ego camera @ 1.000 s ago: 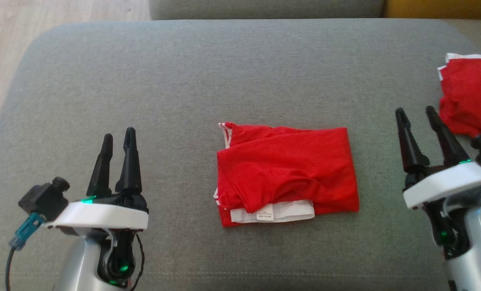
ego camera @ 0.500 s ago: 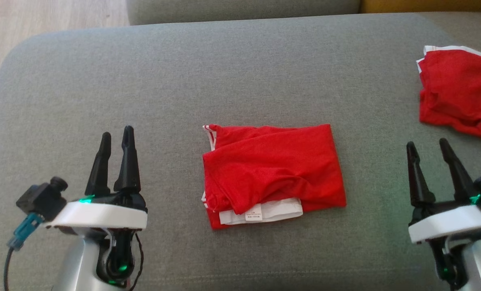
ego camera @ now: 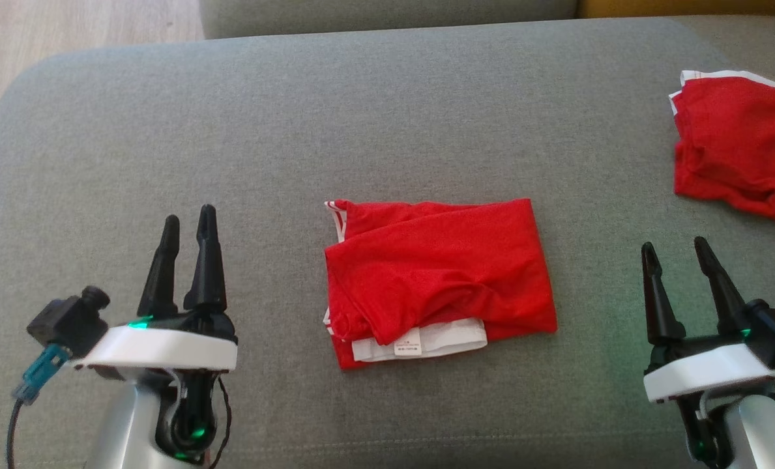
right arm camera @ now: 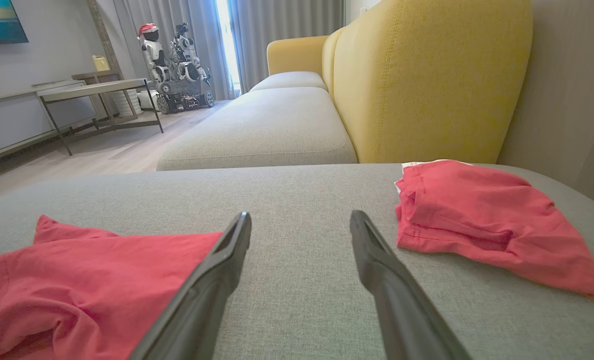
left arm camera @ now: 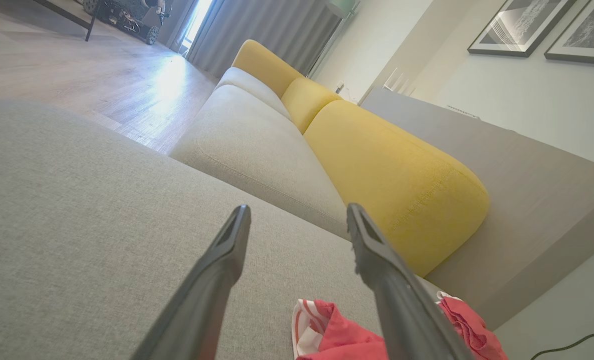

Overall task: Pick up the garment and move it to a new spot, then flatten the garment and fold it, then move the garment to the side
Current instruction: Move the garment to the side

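Our left gripper [ego camera: 190,215] near left, fingers pointing away, jaws apart and empty, our right gripper [ego camera: 674,243] near right the same — between them the folded red garment [ego camera: 436,273] on the grey cushion [ego camera: 361,117], its white label [ego camera: 408,348] unreadable to us, a second red cloth [ego camera: 739,143] far right.

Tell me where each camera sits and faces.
Head view: above, looking down on the grey cushion; both open grippers show, left gripper, right gripper.
Left wrist view: low over the cushion, facing the yellow backrest; its own fingers.
Right wrist view: low, facing along the sofa seat; its own fingers.
Shared: head and right wrist views both show the folded garment and second garment.
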### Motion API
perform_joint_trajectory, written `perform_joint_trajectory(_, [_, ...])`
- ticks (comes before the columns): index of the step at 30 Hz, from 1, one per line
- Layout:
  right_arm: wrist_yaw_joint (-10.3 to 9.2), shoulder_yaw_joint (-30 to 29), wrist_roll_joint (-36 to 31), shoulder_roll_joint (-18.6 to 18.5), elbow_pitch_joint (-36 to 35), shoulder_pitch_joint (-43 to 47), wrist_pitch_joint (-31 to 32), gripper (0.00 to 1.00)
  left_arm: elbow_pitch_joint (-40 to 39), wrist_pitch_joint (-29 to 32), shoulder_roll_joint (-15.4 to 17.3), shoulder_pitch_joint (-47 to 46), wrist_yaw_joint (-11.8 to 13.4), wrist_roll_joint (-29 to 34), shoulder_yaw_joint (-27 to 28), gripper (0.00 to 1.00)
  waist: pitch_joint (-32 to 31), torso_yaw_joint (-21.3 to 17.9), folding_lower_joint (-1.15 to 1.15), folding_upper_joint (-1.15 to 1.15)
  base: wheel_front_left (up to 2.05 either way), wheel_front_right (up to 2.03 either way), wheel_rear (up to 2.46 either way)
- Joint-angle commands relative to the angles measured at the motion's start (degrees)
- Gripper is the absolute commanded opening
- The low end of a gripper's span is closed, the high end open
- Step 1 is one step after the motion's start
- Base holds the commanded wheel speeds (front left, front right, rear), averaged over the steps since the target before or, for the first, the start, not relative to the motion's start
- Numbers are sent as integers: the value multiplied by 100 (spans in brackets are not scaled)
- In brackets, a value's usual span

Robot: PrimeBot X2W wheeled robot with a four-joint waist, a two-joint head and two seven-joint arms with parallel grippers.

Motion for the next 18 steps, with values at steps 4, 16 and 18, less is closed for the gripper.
perform_joint_trajectory(4, [-4,59,-26,-60,-140,-192,-83,100,-169,-29,49,-115,-31,4,167,100,4,35,0,0,0,0,0])
perform_joint_trajectory(16, [-4,469,490,-86,17,-349,281,100,-141,-29,49,-140,-33,-59,97,100,84,186,0,0,0,0,0])
perform_joint_trajectory(18, [-4,608,672,-130,105,-420,435,100,-134,-29,49,-163,-33,-61,66,100,118,226,0,0,0,0,0])
